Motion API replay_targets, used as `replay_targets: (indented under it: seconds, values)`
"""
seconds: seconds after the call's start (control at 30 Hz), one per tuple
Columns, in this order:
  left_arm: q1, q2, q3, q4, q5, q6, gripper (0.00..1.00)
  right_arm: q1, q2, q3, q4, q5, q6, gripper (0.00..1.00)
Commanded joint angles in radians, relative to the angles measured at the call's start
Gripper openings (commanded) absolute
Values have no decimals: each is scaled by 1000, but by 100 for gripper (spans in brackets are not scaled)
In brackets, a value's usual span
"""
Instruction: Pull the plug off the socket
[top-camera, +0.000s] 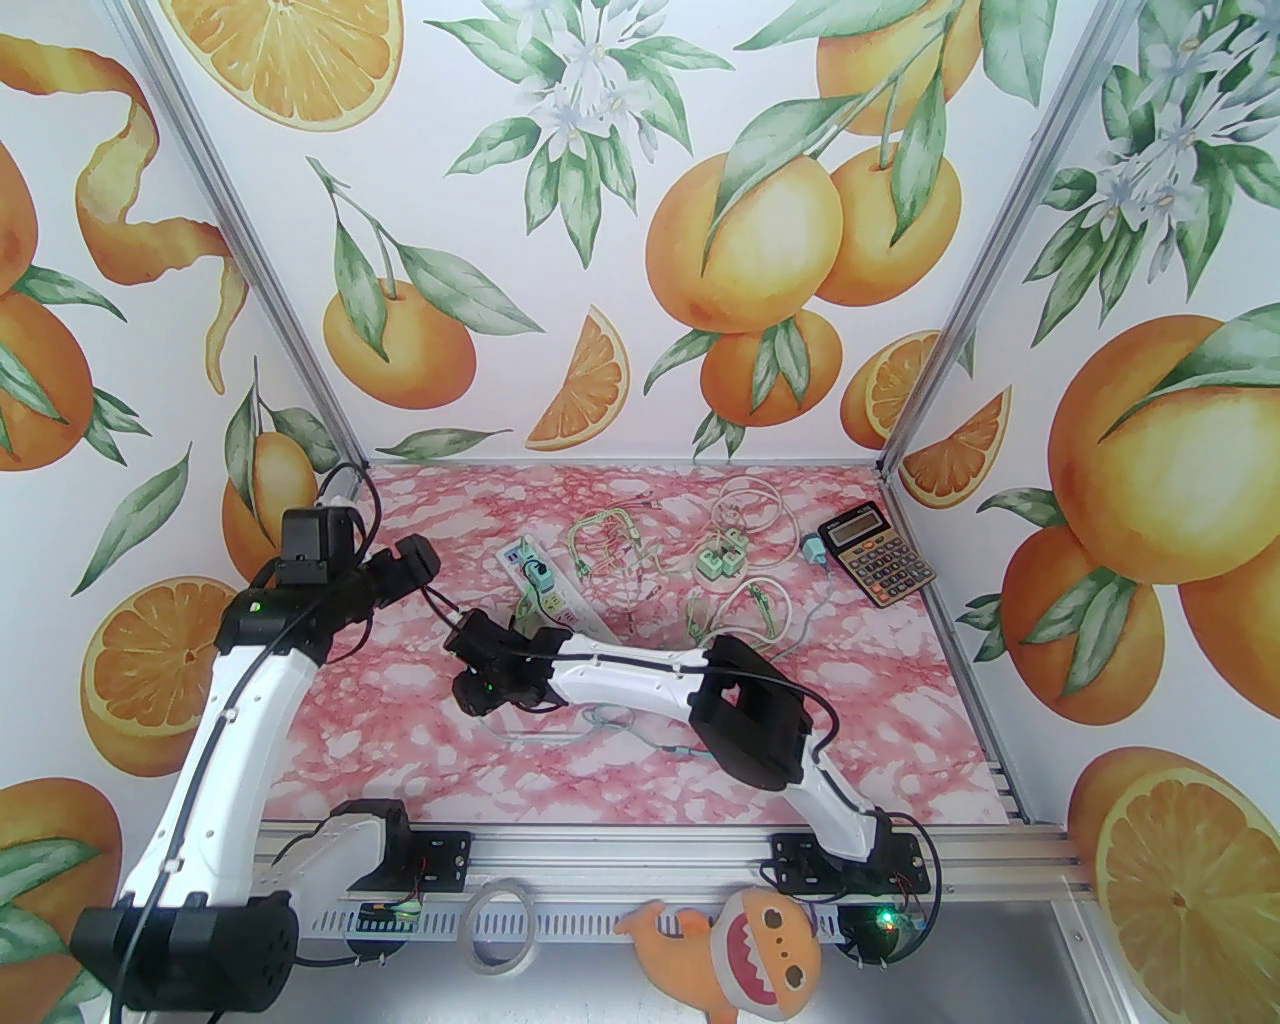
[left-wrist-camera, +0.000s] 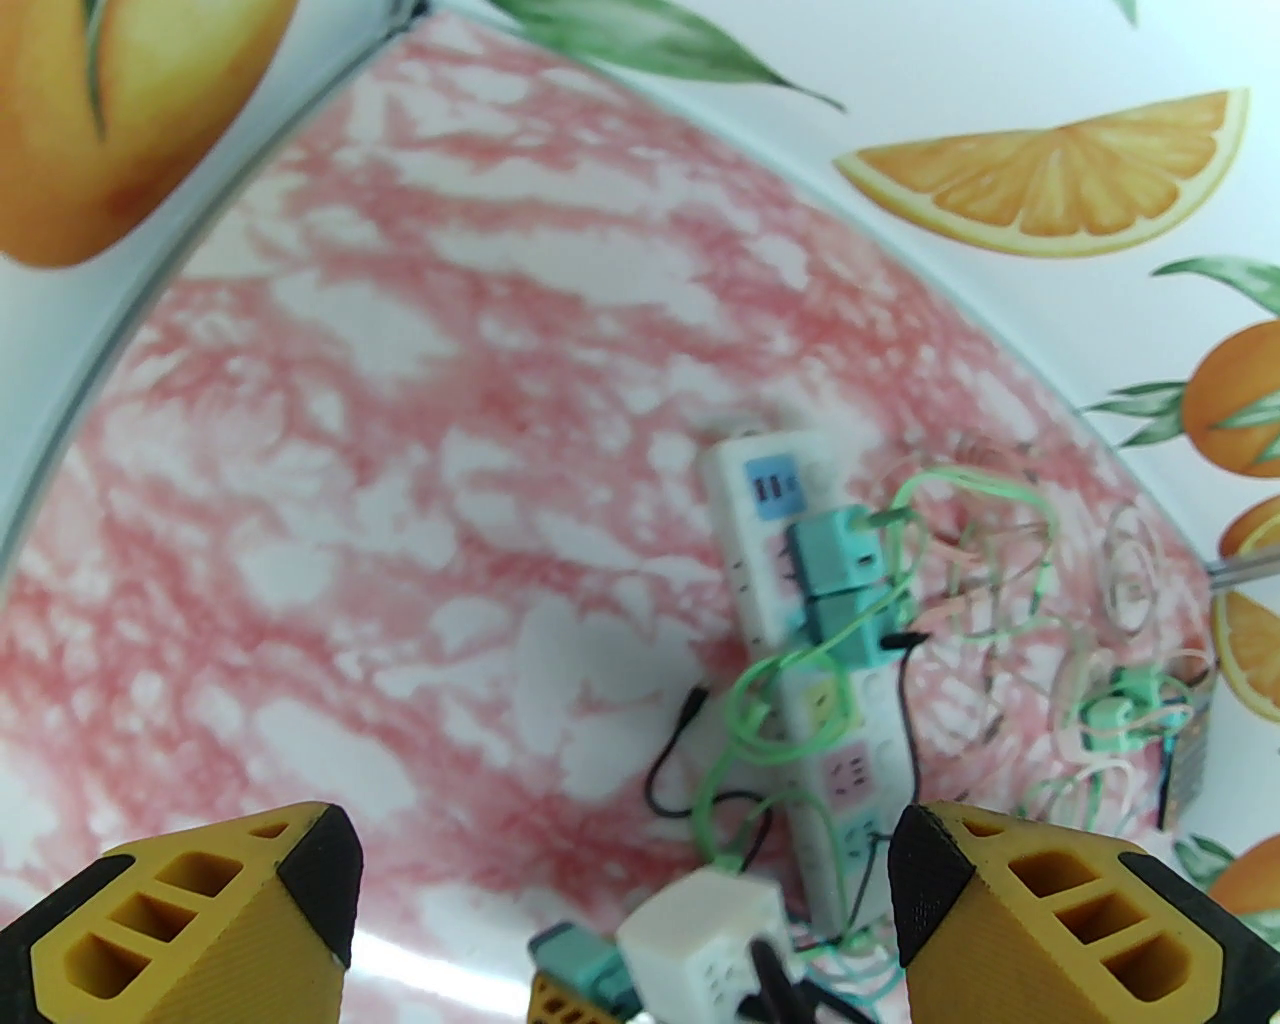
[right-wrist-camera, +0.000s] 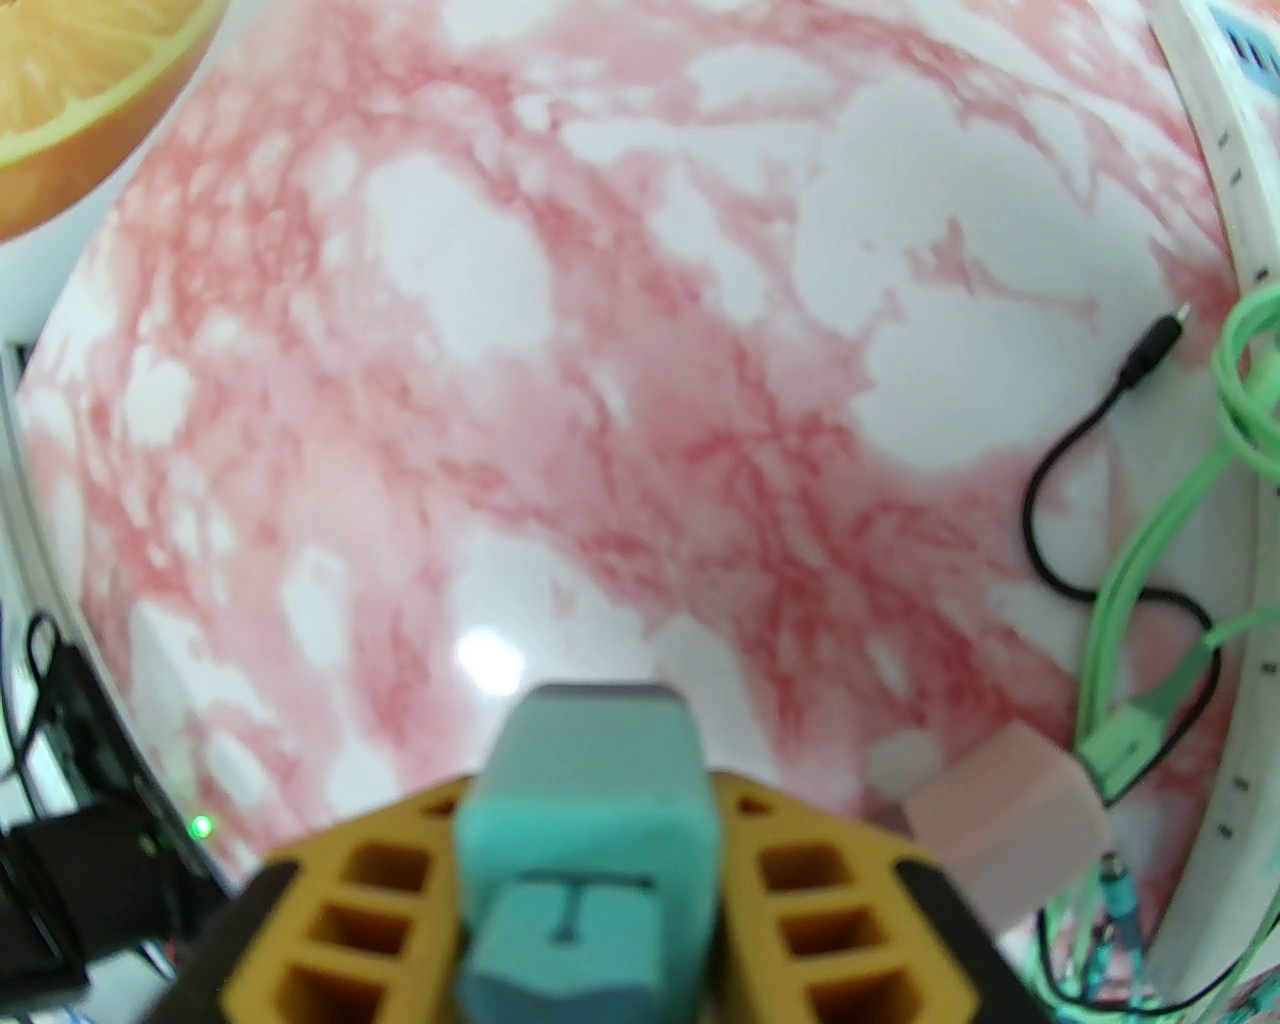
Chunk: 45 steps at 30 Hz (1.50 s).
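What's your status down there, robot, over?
Left gripper open, above power strip. Right gripper shut on teal plug, clear of the strip. Two other plugs seated. Loose cables alongside.

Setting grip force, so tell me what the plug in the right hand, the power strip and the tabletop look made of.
Plug: likely moulded plastic, matte teal, rounded edges.
Strip: hard white plastic, smooth, pastel socket panels.
Tabletop: pink marble print, probably glossy laminate or film; it mirrors a lamp glare.

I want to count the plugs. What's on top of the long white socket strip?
Two teal plugs sit side by side in the white strip near its far end; a green cable loops across it. The right arm covers its near end in the top view.
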<state>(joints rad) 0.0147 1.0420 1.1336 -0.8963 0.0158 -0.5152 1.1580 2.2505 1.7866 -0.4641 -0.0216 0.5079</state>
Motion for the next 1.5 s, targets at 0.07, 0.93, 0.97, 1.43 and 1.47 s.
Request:
replay_targets:
  seconds: [0.07, 0.93, 0.97, 1.43, 1.47]
  values:
    - [4, -28, -20, -55, -15, 33, 91, -3, 28, 53, -17, 55, 47, 51]
    - [2, -27, -47, -44, -63, -22, 90, -4, -42, -10, -233, 159, -197, 71]
    - [2, -33, -47, -49, -71, -27, 90, -4, -38, -11, -240, 170, -206, 70]
    - [2, 29, -57, 39, -37, 12, 91, -4, 81, 55, -379, 217, -211, 71]
    - [2, 33, -58, 48, -27, 15, 91, -4, 82, 56, -389, 226, -209, 71]
